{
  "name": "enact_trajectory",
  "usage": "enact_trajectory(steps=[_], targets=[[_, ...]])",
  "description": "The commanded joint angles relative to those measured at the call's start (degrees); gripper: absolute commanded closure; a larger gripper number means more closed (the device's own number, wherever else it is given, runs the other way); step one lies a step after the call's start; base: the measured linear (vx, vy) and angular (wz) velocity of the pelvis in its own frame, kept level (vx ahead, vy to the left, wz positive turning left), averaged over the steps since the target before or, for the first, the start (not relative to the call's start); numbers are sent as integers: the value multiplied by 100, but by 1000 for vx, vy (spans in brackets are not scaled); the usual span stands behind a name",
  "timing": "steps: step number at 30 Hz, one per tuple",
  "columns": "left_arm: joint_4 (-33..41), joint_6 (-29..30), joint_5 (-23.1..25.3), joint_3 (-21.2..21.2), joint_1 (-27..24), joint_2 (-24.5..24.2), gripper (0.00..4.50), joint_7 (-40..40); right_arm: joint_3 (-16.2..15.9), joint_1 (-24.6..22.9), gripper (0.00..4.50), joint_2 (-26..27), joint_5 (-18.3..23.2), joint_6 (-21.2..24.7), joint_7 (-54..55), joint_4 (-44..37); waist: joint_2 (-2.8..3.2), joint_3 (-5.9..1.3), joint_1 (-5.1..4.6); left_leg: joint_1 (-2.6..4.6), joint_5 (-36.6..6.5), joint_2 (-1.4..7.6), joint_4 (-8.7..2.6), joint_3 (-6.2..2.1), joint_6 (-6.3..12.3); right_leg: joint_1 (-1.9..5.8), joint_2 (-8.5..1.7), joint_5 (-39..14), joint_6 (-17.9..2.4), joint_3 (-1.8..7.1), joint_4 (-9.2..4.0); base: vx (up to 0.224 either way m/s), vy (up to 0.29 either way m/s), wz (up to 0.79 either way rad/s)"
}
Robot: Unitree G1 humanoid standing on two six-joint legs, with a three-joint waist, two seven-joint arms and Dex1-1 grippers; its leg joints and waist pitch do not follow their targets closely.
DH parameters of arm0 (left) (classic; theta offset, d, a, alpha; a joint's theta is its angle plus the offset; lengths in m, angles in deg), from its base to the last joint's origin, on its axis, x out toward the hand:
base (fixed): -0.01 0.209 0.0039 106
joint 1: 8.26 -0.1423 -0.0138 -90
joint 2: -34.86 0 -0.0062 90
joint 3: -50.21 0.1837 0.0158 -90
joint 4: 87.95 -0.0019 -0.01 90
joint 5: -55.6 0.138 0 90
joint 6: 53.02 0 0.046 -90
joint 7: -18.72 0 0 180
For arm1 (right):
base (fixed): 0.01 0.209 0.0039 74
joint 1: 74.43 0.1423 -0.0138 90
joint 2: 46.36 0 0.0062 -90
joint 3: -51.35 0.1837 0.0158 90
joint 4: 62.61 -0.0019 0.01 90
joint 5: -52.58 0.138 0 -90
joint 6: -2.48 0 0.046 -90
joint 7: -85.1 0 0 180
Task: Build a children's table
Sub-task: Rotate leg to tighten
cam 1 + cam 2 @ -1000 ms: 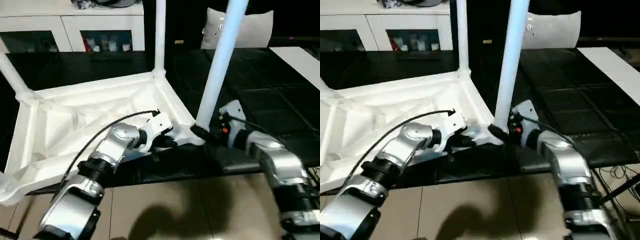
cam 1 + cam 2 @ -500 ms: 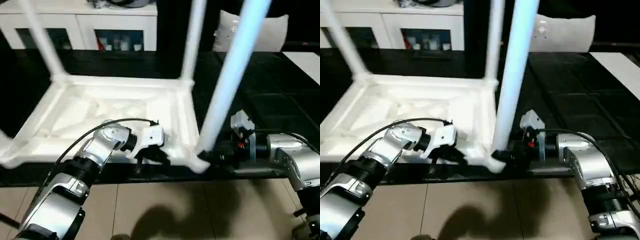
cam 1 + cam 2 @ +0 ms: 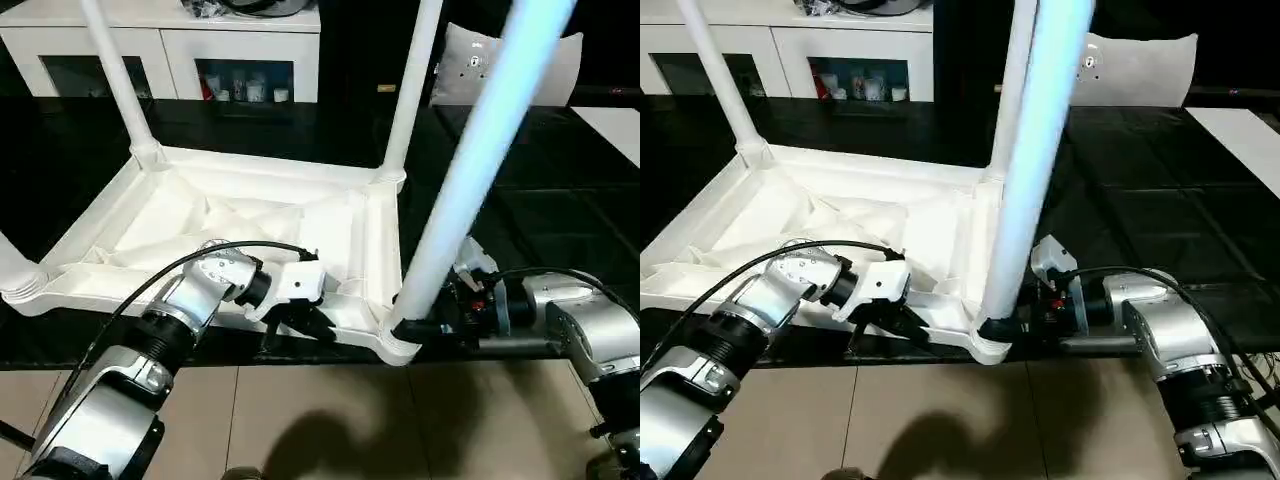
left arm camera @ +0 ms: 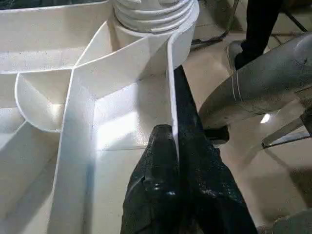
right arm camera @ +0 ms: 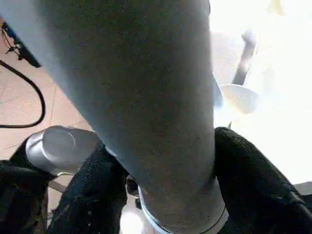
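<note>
My left gripper is pinched tight, two black fingers pressed together. My right gripper has one black finger on each side, both silver forearms reaching inward.

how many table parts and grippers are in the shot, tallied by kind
white tabletop, upside down: 1
white legs standing in corner sockets: 4 (far left, far right, near right, near left)
black-fingered grippers: 2 (left gripper pinching the tabletop's rim, right gripper around the near right leg's base)
total: 7
</note>
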Motion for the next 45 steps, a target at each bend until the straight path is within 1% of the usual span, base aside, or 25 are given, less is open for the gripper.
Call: enact_trajectory(steps=[1, 3, 6, 7, 9, 10, 11, 13, 14, 15, 16, 19, 21, 24, 25, 26, 27, 30, 31, 34, 35, 38, 40, 42, 45], targets=[[14, 9, -69, 23, 55, 107, 450, 91, 30, -22, 219, -19, 168, 122, -85, -55, -62, -402, -19, -1, -761, 118, -345, 43, 377, 341, -279, -682, -1421, 217, -350, 0, 0, 0], [28, 144, -127, -27, 59, 150, 450, 70, 83, -56, 227, 34, 232, 189, -4, -89, -80, -401, -15, -2, -745, 116, -345, 46, 368, 347, -279, -694, -1418, 218, -346, 0, 0, 0], [63, 395, -166, -111, 45, 215, 450, -102, 250, -102, 234, 231, 330, 349, 408, -223, -42, -393, -19, -5, -816, 112, -351, 39, 341, 339, -284, -837, -1374, 219, -367, 0, 0, 0], [88, 645, -131, -171, 27, 283, 450, -378, 406, -88, 235, 489, 258, 420, 1036, -248, -28, -385, -36, -5, -877, 106, -366, 32, 257, 333, -285, -988, -1315, 220, -381, 0, 0, 0], [89, 669, -124, -171, 26, 289, 450, -414, 418, -84, 238, 516, 242, 429, 1107, -249, -54, -366, -80, -7, -1024, 86, -393, 25, 154, 340, -282, -1371, -1180, 208, -429, 0, 0, 0], [66, 729, -100, -204, 31, 335, 450, -588, 458, -54, 238, 620, 150, 438, 1409, -222, -59, -367, -89, -15, -1058, 81, -399, 19, 137, 351, -282, -1513, -1124, 200, -439, 0, 0, 0], [7, 893, -54, -309, 61, 477, 450, -1055, 560, 25, 239, 848, 1, 591, 2056, -159, -14, -367, -102, 1, -1118, 84, -405, 17, 92, 327, -287, -1673, -1047, 208, -469, 0, 0, 0], [-101, 1221, -21, -512, 134, 737, 450, -1812, 691, 110, 239, 1175, -170, 840, 2916, -128, -8, -364, -165, -7, -1121, 71, -424, 0, -19, 329, -275, -1745, -990, 203, -471, 0, 0, 0], [-101, 1221, -21, -512, 134, 737, 450, -1812, 691, 110, 240, 1175, -170, 840, 2916, -128, -19, -363, -202, -11, -1104, 58, -420, 11, -54, 325, -262, -1749, -972, 204, -473, 0, 0, 0], [-205, 1488, -30, -677, 211, 953, 450, -2361, 804, 169, 241, 1421, -262, 1030, 3510, -118, -38, -381, -228, -12, -1066, 53, -417, -2, -60, 349, -268, -1743, -944, 197, -481, 0, 0, 0], [-246, 1630, -37, -766, 240, 1070, 450, -2645, 881, 214, 241, 1571, -353, 1108, 3881, -95, -18, -389, -275, -10, -929, 44, -403, 11, -66, 324, -253, -1466, -1020, 209, -465, 0, 0, 0], [-267, 1793, -37, -874, 262, 1221, 450, -2991, 1019, 285, 244, 1797, -505, 1131, 4490, -40, -21, -415, -311, -35, -724, 34, -385, 12, 0, 350, -248, -1043, -1108, 211, -429, 0, 0, 0], [-278, 1950, 6, -990, 288, 1446, 450, -3574, 1245, 406, 244, 2120, -654, 989, 5391, 183, -19, -422, -325, -37, -563, 25, -371, 24, 79, 353, -234, -670, -1189, 215, -403, 0, 0, 0], [-282, 2056, 37, -1123, 313, 1657, 450, -4024, 1375, 416, 244, 2345, -815, 597, 5945, 357, 16, -428, -326, -32, -521, 25, -370, 32, 139, 355, -236, -610, -1221, 210, -411, 0, 0, 0], [-270, 2069, 70, -1122, 314, 1682, 450, -4084, 1431, 393, 244, 2411, -790, 445, 5980, 354, 16, -423, -327, -30, -539, 28, -373, 31, 166, 359, -232, -575, -1228, 207, -414, 0, 0, 0], [-261, 2076, 84, -1117, 312, 1686, 450, -4101, 1454, 382, 211, 2436, -772, 418, 5981, 339, 18, -429, -328, -27, -547, 32, -370, 32, 196, 364, -231, -492, -1246, 210, -405, 0, 0, 0], [-239, 2017, 120, -1084, 300, 1673, 450, -4096, 1569, 317, 178, 2510, -548, 522, 5817, 195, 18, -422, -330, -30, -559, 25, -370, 37, 260, 370, -225, -419, -1269, 214, -409, 0, 0, 0], [-195, 1904, 151, -994, 260, 1606, 450, -3975, 1510, 205, 172, 2418, -456, 528, 5516, -19, 18, -413, -320, -37, -562, 32, -374, 31, 347, 382, -231, -360, -1274, 210, -406, 0, 0, 0], [-189, 1885, 156, -982, 254, 1595, 450, -3954, 1500, 194, 143, 2399, -452, 527, 5480, -35, 16, -414, -318, -30, -603, 33, -372, 34, 356, 385, -233, -431, -1261, 207, -416, 0, 0, 0], [-137, 1696, 203, -830, 187, 1443, 450, -3685, 1413, 112, 131, 2136, -424, 463, 5088, -127, 28, -396, -319, -35, -745, 33, -385, 29, 331, 383, -243, -787, -1172, 205, -456, 0, 0, 0], [-124, 1587, 235, -735, 154, 1332, 450, -3474, 1305, 61, 99, 1896, -433, 332, 4770, -153, 19, -399, -315, -29, -741, 38, -383, 31, 320, 380, -246, -825, -1148, 209, -462, 0, 0, 0], [-132, 1495, 264, -645, 139, 1223, 450, -3268, 1219, 11, 99, 1682, -453, 227, 4450, -180, 19, -400, -318, -39, -703, 38, -375, 35, 337, 382, -242, -746, -1175, 209, -455, 0, 0, 0], [-246, 1152, 360, -435, 157, 936, 450, -2727, 1024, -56, 95, 1206, -468, 83, 3686, -212, 12, -407, -299, -36, -712, 43, -369, 31, 380, 390, -246, -731, -1204, 206, -449, 0, 0, 0], [-302, 927, 382, -350, 171, 806, 450, -2459, 949, -50, 74, 1013, -462, 122, 3396, -206, 20, -403, -305, -42, -669, 52, -364, 33, 417, 380, -241, -566, -1259, 213, -423, 0, 0, 0], [-344, 669, 378, -230, 187, 643, 450, -2047, 767, -28, 53, 751, -578, -4, 3025, -149, 15, -401, -289, -32, -706, 57, -361, 38, 432, 373, -252, -641, -1300, 209, -426, 0, 0, 0]])
